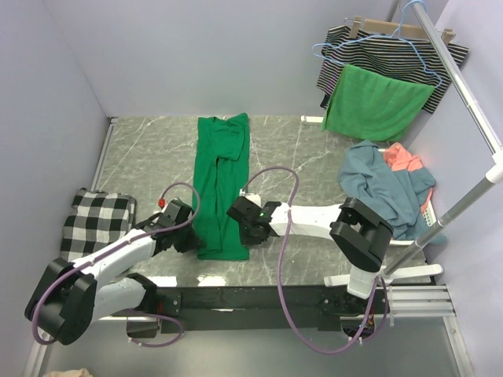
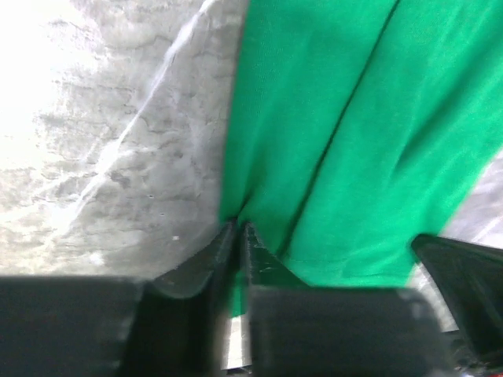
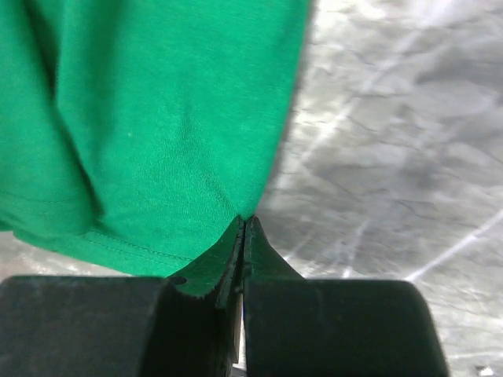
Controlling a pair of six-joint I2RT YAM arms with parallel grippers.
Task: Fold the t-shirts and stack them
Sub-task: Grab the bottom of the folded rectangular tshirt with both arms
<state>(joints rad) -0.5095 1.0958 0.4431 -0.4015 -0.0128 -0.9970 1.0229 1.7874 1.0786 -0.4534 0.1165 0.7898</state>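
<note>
The emerald green t-shirt [image 1: 221, 181] lies on the marble table as a long narrow strip, folded lengthwise, its hem towards the arms. My left gripper [image 1: 187, 229] is shut on the strip's left edge near the hem; the left wrist view shows the green t-shirt [image 2: 354, 141] pinched between the left gripper's [image 2: 238, 228] jaws. My right gripper [image 1: 246, 226] is shut on the right edge near the hem; the right wrist view shows the green t-shirt [image 3: 149, 133] caught at the right gripper's [image 3: 244, 224] tips. A dusty blue t-shirt [image 1: 385, 188] and a coral one [image 1: 402, 159] lie heaped at the right.
A black-and-white checked cloth [image 1: 96, 221] lies at the left edge. A striped garment [image 1: 393, 55] and a brighter green cloth [image 1: 376, 102] hang on hangers from a rail [image 1: 464, 86] at the back right. A white basket [image 1: 424, 228] holds the heap.
</note>
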